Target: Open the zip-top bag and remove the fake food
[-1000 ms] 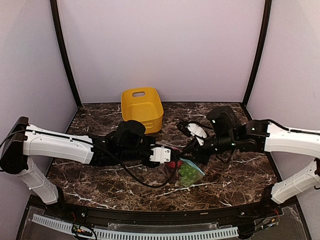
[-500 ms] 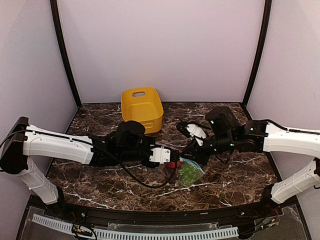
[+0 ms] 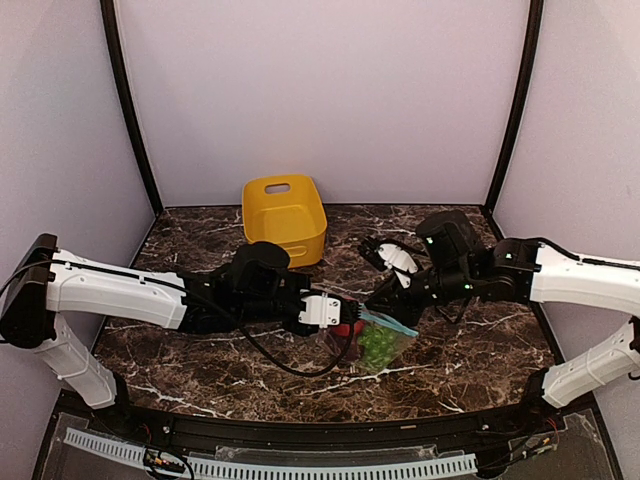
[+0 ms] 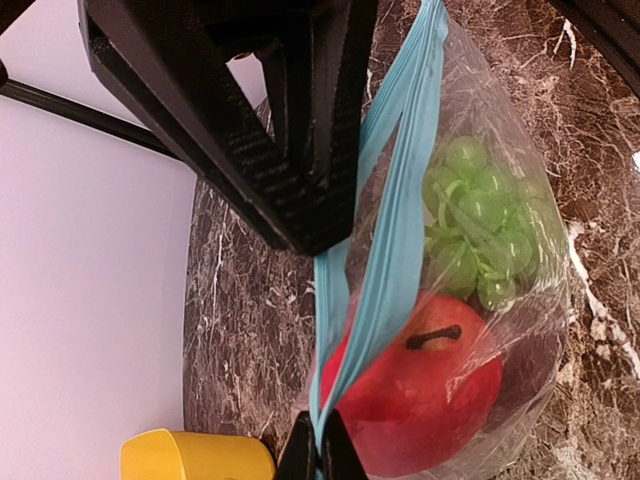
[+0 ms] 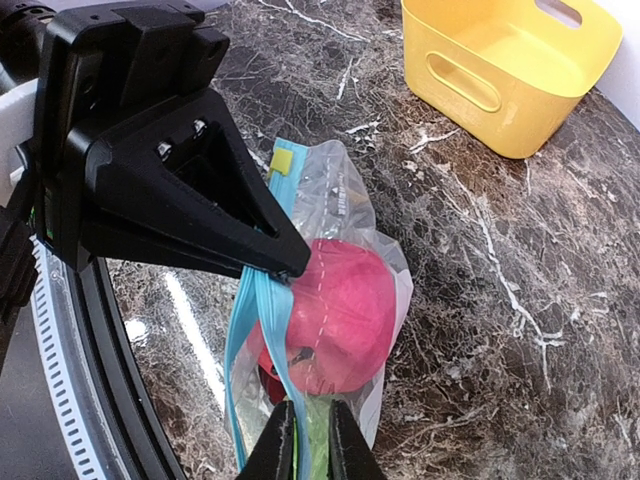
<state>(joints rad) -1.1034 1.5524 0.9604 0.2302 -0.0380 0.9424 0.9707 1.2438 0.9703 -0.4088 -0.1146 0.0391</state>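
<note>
While my left fingers (image 4: 298, 460) pinch zip strip (image 4: 395, 200) end, right fingers (image 5: 278, 445) narrow on strip too; zip-top bag (image 3: 375, 340) low over bench (image 3: 470, 350), fake food (image 4: 430, 390) inside. Step: opening. Next, I think: pull lips apart.

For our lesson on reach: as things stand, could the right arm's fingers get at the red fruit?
Probably not yet. The red fruit lies enclosed in the zip-top bag, and the right fingers are themselves occupied, pinching its blue zip strip.

Right pincer (image 5: 303, 418) now tighter on zip-top bag (image 5: 345, 195) strip.
</note>
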